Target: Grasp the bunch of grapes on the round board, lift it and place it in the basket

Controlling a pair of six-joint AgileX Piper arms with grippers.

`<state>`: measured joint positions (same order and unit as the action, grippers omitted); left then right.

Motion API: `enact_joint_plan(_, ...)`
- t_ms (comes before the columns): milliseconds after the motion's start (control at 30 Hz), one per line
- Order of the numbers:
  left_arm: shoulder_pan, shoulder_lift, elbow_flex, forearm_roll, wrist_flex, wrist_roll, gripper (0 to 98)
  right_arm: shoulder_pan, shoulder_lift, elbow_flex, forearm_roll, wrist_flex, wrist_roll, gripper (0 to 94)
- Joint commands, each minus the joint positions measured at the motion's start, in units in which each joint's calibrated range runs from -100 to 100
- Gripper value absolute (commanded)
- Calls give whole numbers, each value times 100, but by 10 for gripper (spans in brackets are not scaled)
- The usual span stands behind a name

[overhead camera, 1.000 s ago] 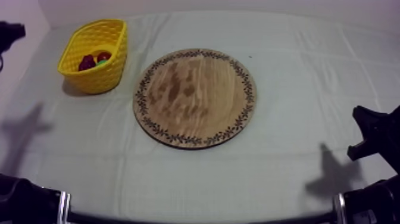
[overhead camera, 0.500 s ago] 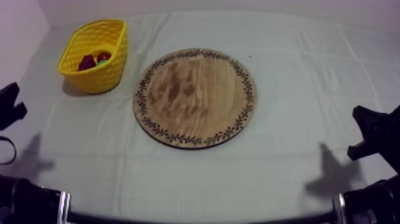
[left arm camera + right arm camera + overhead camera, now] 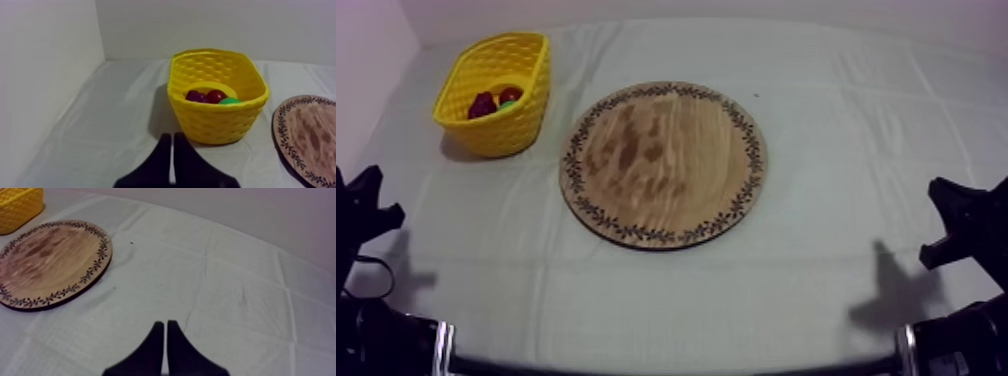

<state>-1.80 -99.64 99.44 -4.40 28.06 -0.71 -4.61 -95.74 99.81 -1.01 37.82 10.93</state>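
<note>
Left wrist view: my left gripper (image 3: 172, 161) has its two black fingers pressed together into a narrow wedge, holding nothing. It points toward the yellow basket (image 3: 220, 125), which stands near and just ahead. Inside lies a dark purple lump I take for the bunch of grapes (image 3: 196, 95), touching a small red fruit (image 3: 216, 95); beside that is a green piece (image 3: 230, 101), too sunk behind the rim to name. My right gripper (image 3: 165, 347) is likewise clenched on nothing, well apart from the wooden board (image 3: 50, 258), whose face is bare. I judge the left arm nearer, with nothing left to lift; the grapes' long axis cannot be told
</note>
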Motion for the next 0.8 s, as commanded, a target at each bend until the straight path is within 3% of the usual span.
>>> enact_joint_plan(0, -8, -2, 24, 20, -15, -17, 1, 2, -1, -3, 1, 0, -1, 4)
enact_joint_plan(400, -19, -10, 56, 182, 278, -170, 1, 2, -1, -3, 1, 0, -2, 4)
enact_joint_plan(767, -20, -10, 56, 202, 441, -36, 0, 2, -1, -3, 1, 0, -2, 4)
